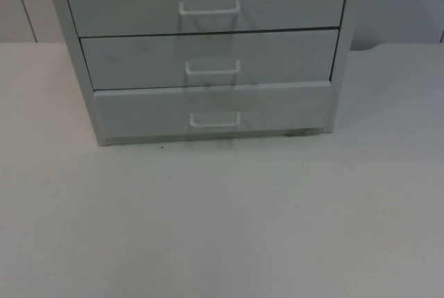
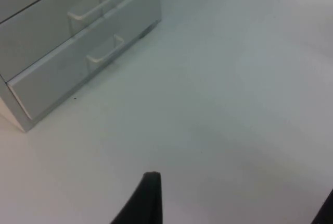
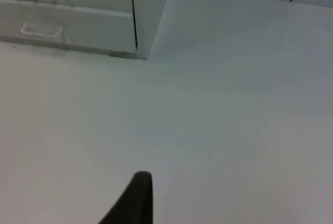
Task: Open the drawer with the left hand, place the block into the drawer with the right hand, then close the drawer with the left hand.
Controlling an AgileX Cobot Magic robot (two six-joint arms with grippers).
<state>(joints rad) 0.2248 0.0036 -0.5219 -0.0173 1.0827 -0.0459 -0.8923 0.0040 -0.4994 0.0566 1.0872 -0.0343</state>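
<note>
Drawers fill the upper middle of the top view: a white cabinet (image 1: 208, 48) at the far side of the table (image 1: 222, 229), its bottom drawer (image 1: 211, 111) standing slightly proud, handle (image 1: 215, 119) facing the arms for an easy pull. No block lies on the table before it. Left gripper (image 2: 229, 203) and right gripper (image 3: 143, 198) hover over bare table, apparently waiting well short of the cabinet, and both are open.

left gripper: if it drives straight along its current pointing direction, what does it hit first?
Most likely the bare white table. The left gripper looks down onto open table top in front of the drawer cabinet, whose bottom drawer sits off to the side of that line. Depth is unclear.
</note>
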